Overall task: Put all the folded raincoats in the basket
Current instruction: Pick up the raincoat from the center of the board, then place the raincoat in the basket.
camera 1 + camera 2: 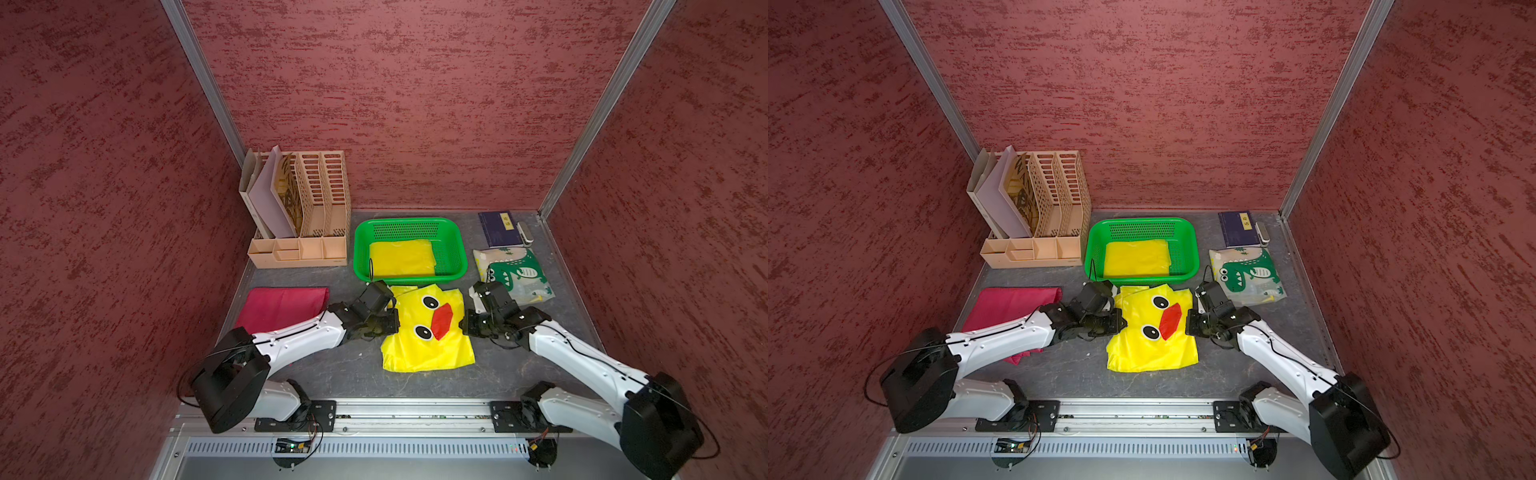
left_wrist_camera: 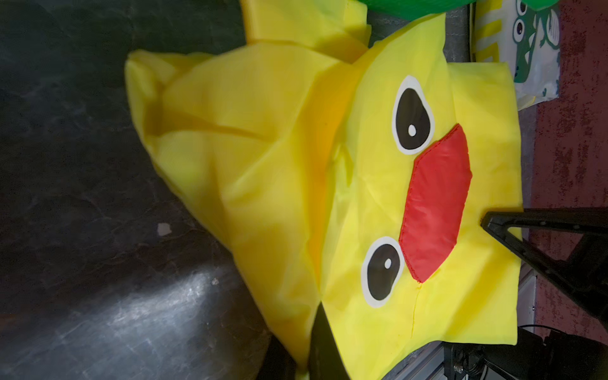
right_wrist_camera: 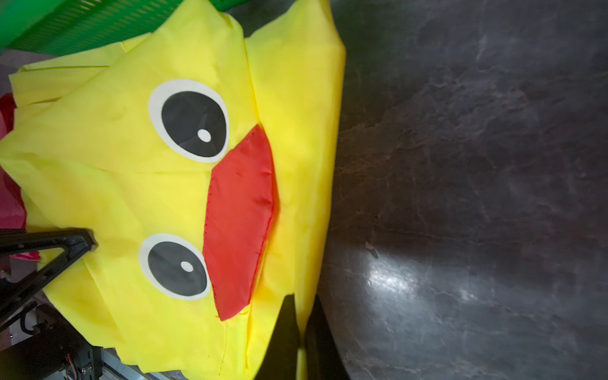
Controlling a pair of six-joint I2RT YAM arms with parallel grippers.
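Left gripper: clamped on duck raincoat's left edge.
Right gripper: pinching the right edge.
Green basket: just beyond, part free.
Blue book: label perhaps Chinese, unreadable.

The raincoat is thin yellow synthetic cloth, smooth and softly creased with a faint sheen; its red beak patch is a slightly glossier fabric with visible stitching and its eyes are flat matt print. The left pincer and right pincer look like matt black plastic. The basket is glossy green plastic pierced with small holes, the file organizer is duller tan slotted plastic, the pink cloth is matt, the worktop is a dark, marbled, stone-like slab polished enough to throw glare, the walls are rough, grainy red, and the corner rails are pale brushed metal.
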